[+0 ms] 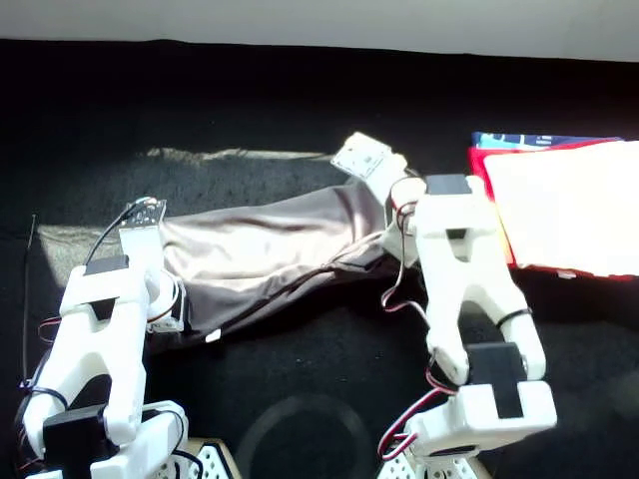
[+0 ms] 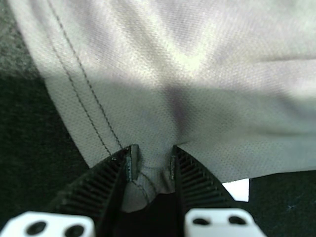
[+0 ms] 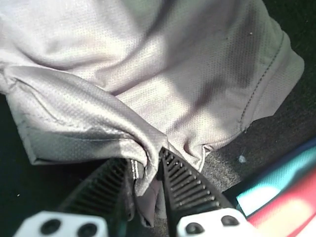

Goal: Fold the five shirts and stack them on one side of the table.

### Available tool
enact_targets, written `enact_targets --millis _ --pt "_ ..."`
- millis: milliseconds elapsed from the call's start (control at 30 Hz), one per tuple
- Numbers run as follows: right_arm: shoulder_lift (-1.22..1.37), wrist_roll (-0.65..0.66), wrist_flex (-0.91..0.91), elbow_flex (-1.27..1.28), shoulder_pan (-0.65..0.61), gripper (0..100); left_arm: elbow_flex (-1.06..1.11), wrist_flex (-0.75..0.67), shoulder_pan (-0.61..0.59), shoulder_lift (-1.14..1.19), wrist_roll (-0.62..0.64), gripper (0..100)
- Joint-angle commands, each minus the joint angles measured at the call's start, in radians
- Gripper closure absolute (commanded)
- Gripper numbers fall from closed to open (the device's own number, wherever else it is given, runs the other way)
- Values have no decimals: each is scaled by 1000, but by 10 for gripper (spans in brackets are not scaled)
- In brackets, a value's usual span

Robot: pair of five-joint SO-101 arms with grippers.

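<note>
Grey shirt point(image 1: 270, 249) | gripped: right end effector point(image 3: 147, 163) | white label point(image 2: 236, 190)

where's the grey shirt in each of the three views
High view: grey shirt stretched across the middle, between the two arms.
Left wrist view: grey shirt lies flat beyond the left jaws, which stand part open at its stitched edge.
Right wrist view: grey shirt bunched beyond the right jaws, which pinch a fold.
Shared landmark: black table cover beneath it.
</note>
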Motion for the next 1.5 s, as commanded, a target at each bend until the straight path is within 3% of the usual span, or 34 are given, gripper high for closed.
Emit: enact_targets --millis 0,67,233,433,567,667,767,867,1133,1467 --pt "104 -37 7 -174 -7 989 -2 -25 -13 -2 9 870" --pt "165 -98 7 -246 -7 972 -2 -25 -13 -2 9 870" --pt "300 -264 2 -395 -7 803 -2 -25 -13 -2 9 870" --pt "358 -448 12 -549 18 794 -2 -25 -13 -2 9 870" --pt "357 -545 125 -667 42 794 -2 -25 -13 -2 9 870" --pt "357 -548 298 -766 44 848 -2 -25 -13 -2 9 870" --pt "358 -546 430 -845 27 980 -2 -25 -13 -2 9 870" --pt "358 -545 510 -875 -38 988 -2 -25 -13 -2 9 870" --pt "409 -565 507 -831 -343 992 -2 -25 -13 -2 9 870" --pt "535 -609 437 -823 -450 992 -2 -25 -13 -2 9 870"
